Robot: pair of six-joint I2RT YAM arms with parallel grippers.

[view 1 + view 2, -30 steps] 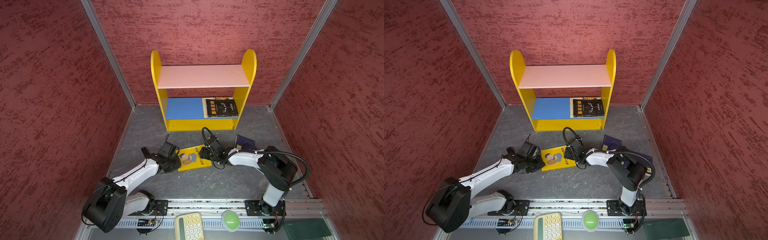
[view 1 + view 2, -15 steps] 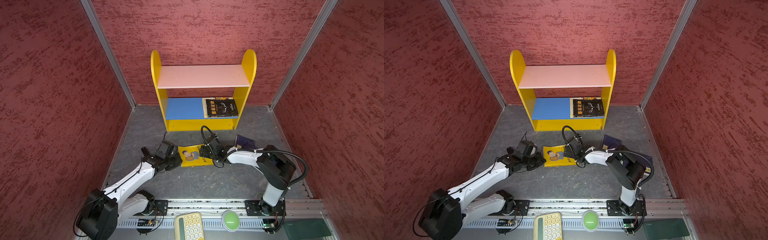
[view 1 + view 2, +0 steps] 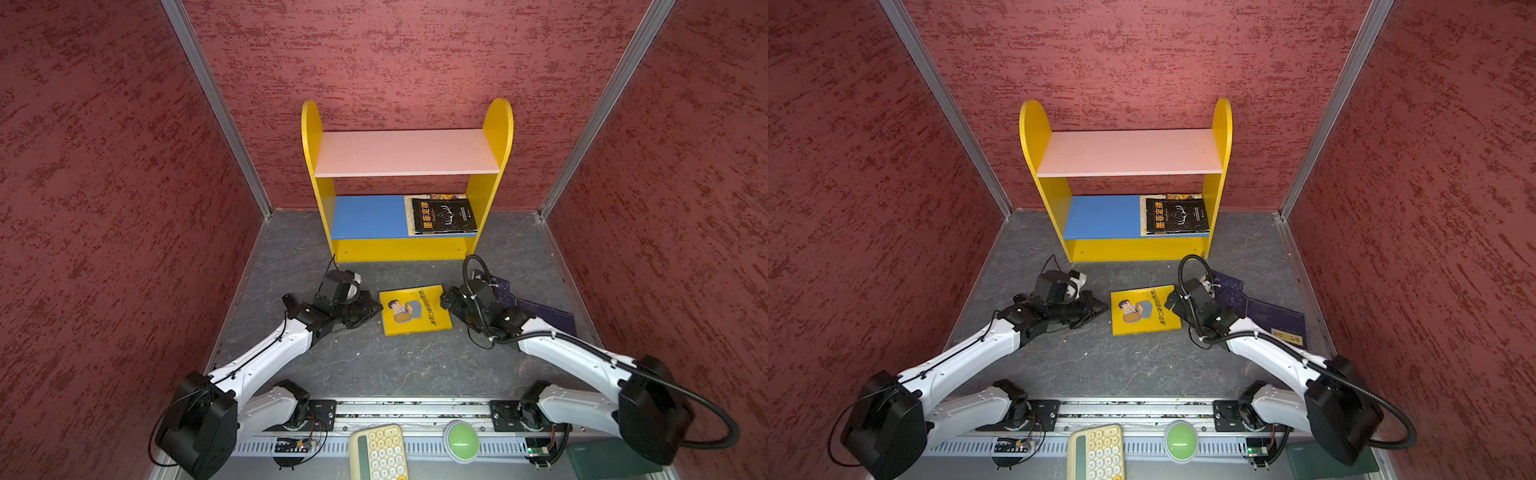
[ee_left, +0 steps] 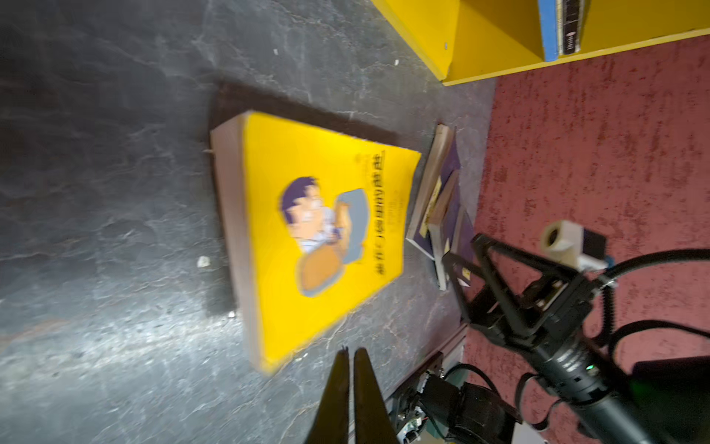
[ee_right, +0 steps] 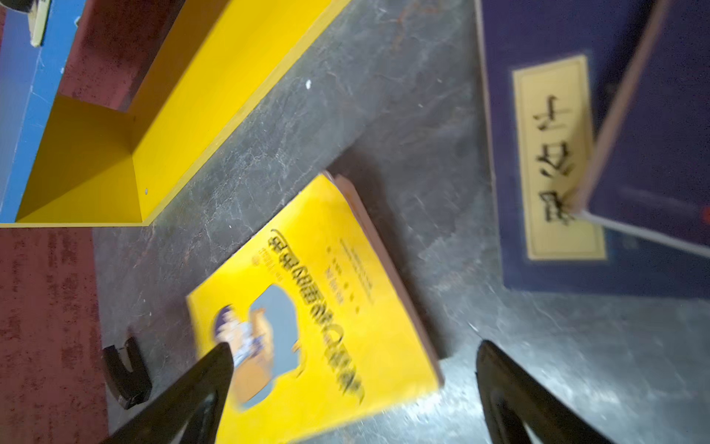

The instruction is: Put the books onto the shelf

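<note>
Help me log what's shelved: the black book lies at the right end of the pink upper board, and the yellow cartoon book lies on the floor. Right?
No: the black book lies at the right end of the blue lower board, as both top views show. The yellow cartoon book is on the floor.

6 books (image 3: 415, 309), 1 shelf (image 3: 405, 151), 2 arms (image 3: 266, 357), 1 keypad (image 3: 378, 453), 1 button (image 3: 461, 440).

Your left arm (image 3: 266, 357) lies low in both top views, running from its base at 7 o'clock toward 2 o'clock. Your left tool (image 3: 376, 308) has its jaws pressed together and is empty. Your right arm (image 3: 569, 353) reaches from 5 o'clock toward 10 o'clock. Your right tool (image 3: 445, 300) has its jaws spread wide, empty, tips facing the left tool.
</note>
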